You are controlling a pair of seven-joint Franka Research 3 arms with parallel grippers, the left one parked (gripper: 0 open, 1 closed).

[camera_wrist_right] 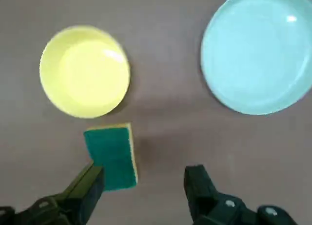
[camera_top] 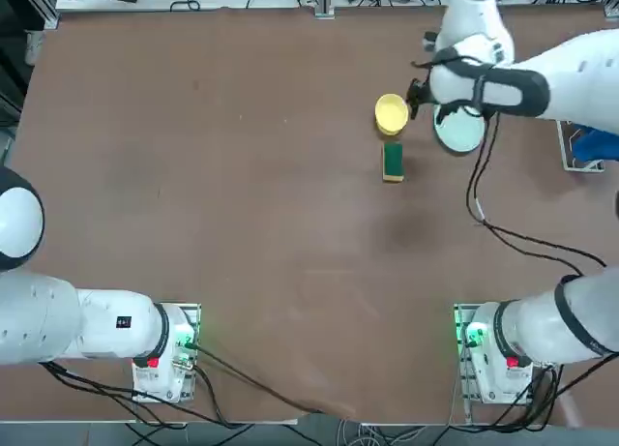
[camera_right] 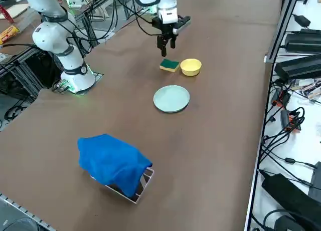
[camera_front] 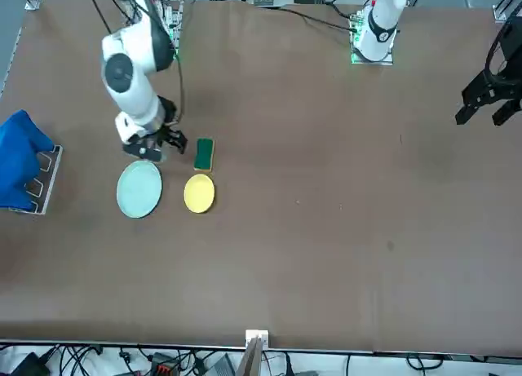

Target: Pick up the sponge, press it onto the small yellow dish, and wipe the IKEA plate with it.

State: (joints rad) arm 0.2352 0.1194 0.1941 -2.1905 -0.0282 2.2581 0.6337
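On my screen the right claw [camera_wrist_right: 144, 186] hangs above the table [camera_top: 242, 223] with its two fingers [camera_wrist_right: 87, 186] spread apart and nothing between them. The sponge [camera_wrist_right: 112, 156] lies flat on the table, green side up, and from the wrist camera one finger overlaps its corner. In the overhead picture the sponge [camera_top: 392, 162] is just at 6 o'clock of the yellow dish [camera_top: 391, 113], near it but not touching. The pale green plate [camera_top: 459, 132] is at 3 o'clock of the dish, partly under the arm. Both dishes look empty.
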